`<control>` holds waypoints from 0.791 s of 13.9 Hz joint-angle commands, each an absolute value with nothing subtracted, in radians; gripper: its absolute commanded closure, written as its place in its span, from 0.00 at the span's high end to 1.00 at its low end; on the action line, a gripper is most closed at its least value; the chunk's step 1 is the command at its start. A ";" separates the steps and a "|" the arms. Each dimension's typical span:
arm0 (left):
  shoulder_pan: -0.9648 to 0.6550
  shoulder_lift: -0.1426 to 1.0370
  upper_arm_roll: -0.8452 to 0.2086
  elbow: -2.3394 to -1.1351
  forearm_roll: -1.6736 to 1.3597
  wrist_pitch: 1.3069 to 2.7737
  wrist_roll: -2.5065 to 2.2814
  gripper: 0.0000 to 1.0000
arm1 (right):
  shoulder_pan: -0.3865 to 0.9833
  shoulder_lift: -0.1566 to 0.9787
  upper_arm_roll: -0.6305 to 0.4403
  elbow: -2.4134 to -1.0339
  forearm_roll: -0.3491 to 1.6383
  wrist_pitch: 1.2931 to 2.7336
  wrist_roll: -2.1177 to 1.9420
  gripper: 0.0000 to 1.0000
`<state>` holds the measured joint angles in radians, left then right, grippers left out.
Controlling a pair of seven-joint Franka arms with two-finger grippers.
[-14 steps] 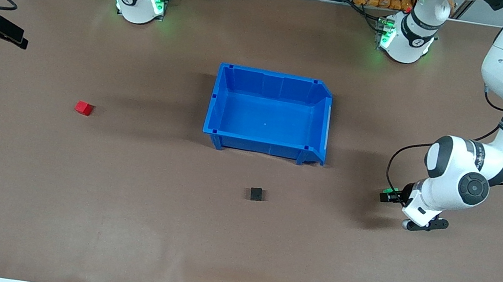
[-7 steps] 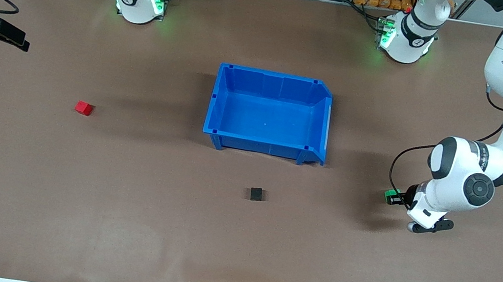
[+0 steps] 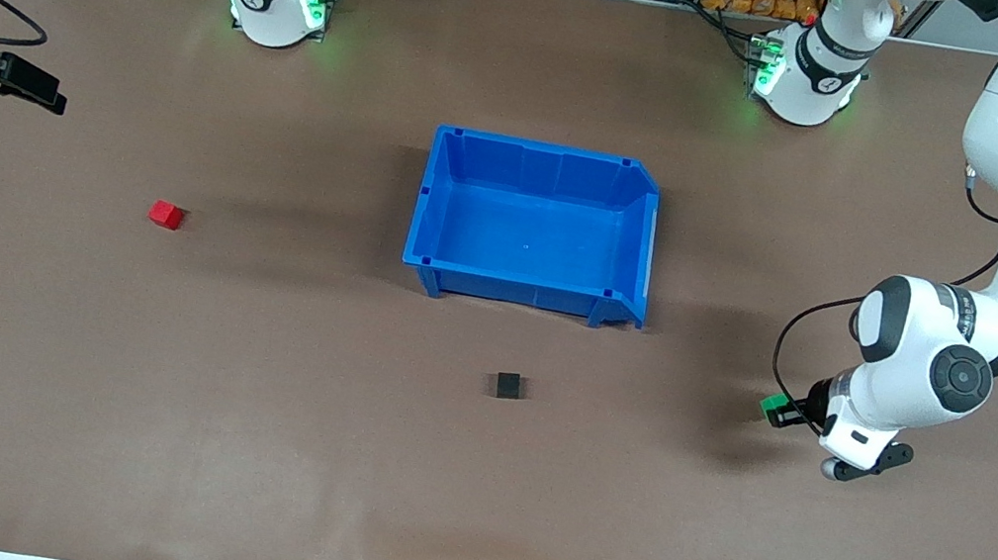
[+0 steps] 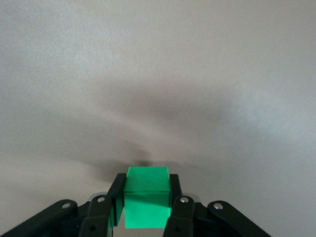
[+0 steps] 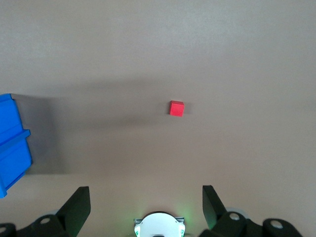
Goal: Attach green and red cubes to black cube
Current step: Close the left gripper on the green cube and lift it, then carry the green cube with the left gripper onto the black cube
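Green cube sits clamped in the left gripper at the left arm's end of the surface. We judge transport to the black cube comes next. Red cube lies farther off, right gripper wide above.

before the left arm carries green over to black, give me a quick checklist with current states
1. Left end effector shut on the green cube: ok.
2. Green cube seated squarely between the fingers: ok.
3. Black cube free on the table, nearer the front camera than the blue bin: ok.
4. Red cube untouched toward the right arm's end: ok.
5. Right end effector open, above the table, away from the black cube: ok.
6. Green cube lifted off the table: ok.
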<state>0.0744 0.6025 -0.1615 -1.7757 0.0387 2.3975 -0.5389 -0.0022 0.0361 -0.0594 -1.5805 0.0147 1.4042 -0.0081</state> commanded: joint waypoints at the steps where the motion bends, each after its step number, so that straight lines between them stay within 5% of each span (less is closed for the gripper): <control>1: 0.034 0.652 -0.167 -1.680 0.026 2.396 -0.700 0.00 | -0.008 0.025 -0.054 -1.612 0.003 1.433 0.003 1.00; 11: -0.141 0.795 -0.166 -1.453 -0.084 2.344 -1.268 0.00 | -0.008 0.025 -0.054 -1.684 0.000 1.499 0.003 1.00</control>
<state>-0.1159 0.7670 -0.1726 -1.5112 -0.0510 2.3764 -1.1960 -0.0022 0.0370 -0.0595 -1.6534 0.0147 1.4782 -0.0081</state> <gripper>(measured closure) 0.608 0.000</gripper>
